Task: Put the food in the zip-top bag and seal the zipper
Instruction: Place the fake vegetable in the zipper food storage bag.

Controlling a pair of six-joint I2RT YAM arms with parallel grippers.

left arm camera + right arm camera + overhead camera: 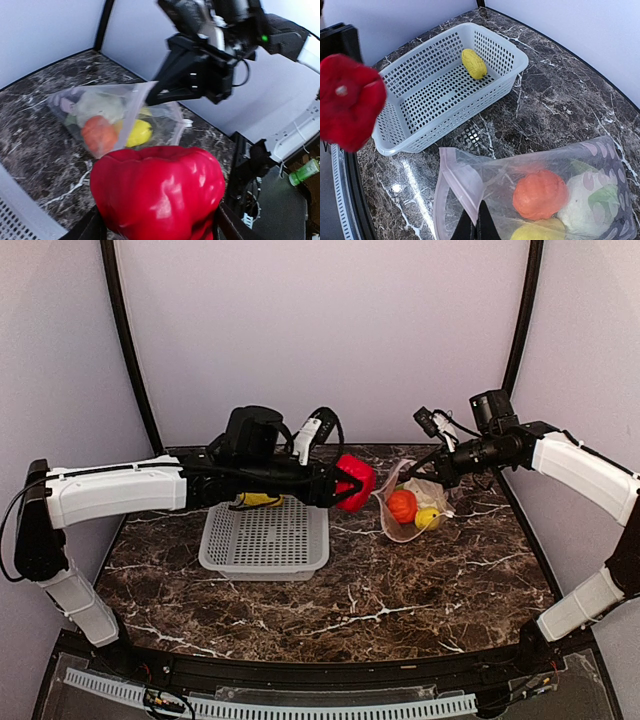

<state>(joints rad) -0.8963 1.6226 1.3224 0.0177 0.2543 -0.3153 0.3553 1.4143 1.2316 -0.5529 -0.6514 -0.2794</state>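
A red toy pepper [157, 195], one piece of the food, sits between the jaws of my left gripper [345, 485], which is shut on it in the air just left of the zip-top bag [410, 505]. The clear dotted bag lies on the table with an orange piece [540, 194], a yellow piece [537, 232] and a pale cabbage-like piece [585, 205] inside. My right gripper [477, 222] is shut on the upper lip of the bag's mouth and holds it lifted. The pinkish zipper [457, 180] runs along that edge, unsealed.
A white mesh basket [265, 560] stands on the marble table left of the bag, under the left arm. One yellow food piece [474, 63] lies in its far corner. Walls close off the back and both sides.
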